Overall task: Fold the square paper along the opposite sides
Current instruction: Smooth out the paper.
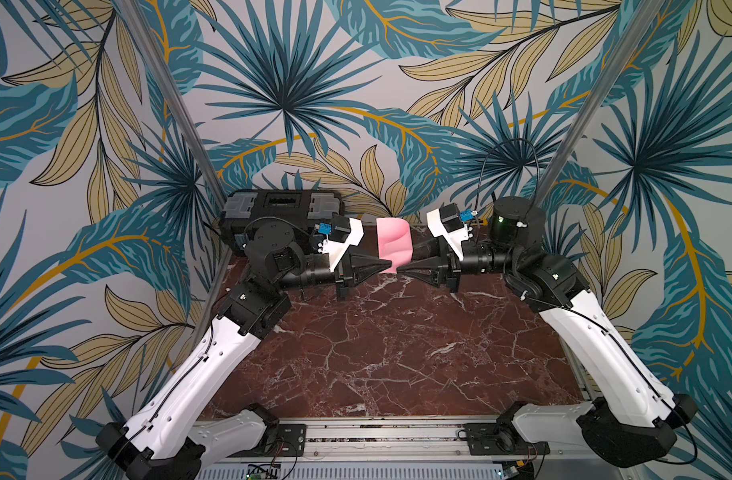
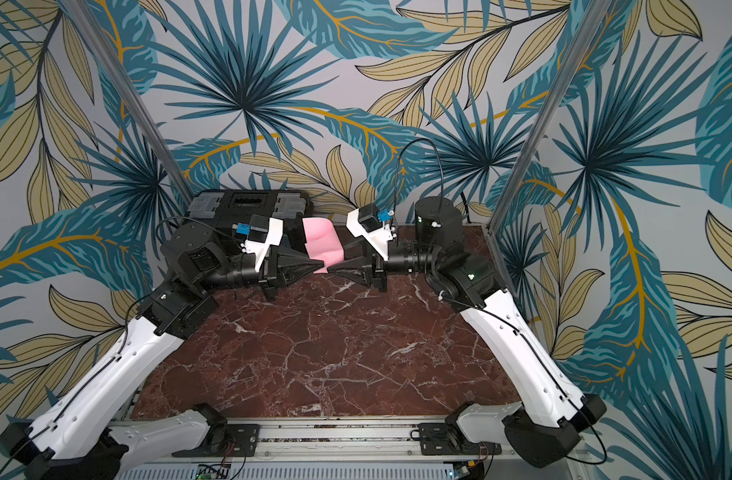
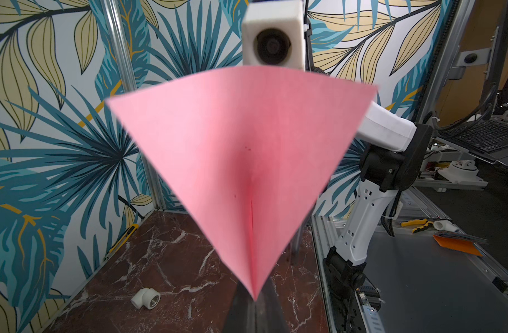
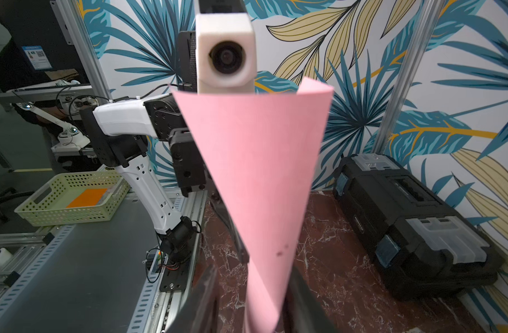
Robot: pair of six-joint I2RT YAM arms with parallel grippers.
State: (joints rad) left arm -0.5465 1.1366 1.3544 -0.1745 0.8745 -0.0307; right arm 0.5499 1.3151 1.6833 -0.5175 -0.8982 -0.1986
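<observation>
**A:** Leafy wallpaper [image 1: 281,104] in teal and tan covers the walls all round, and the table [image 1: 376,353] is dark red marble with white veins. Where is the square paper?

**B:** The square paper [image 1: 391,239] is up in the air over the far part of the table, between the two arms, which reach towards each other tip to tip. It isn't flat. It bows into a curve and rises from its lowest corner.

**A:** And the left gripper?

**B:** The left gripper [image 1: 388,266] is pressed together on that lowest corner. In the left wrist view the pink sheet narrows to a point that goes down into the dark jaws, and a short crease runs up from the pinch.

**A:** The right gripper?

**B:** The right gripper [image 1: 400,270] meets the same corner from the opposite side. In the right wrist view its fingers [image 4: 205,302] stand apart and the sheet passes down between them. One finger is clear of the paper. The other is just beside it, and I cannot tell whether it touches.

**A:** Anything else near?

**B:** A black toolbox [image 1: 281,208] sits at the back against the wall, behind the left arm and beside the paper, not touching it. A small white pipe elbow [image 3: 146,298] lies on the marble near the wall, well apart from the sheet
</observation>
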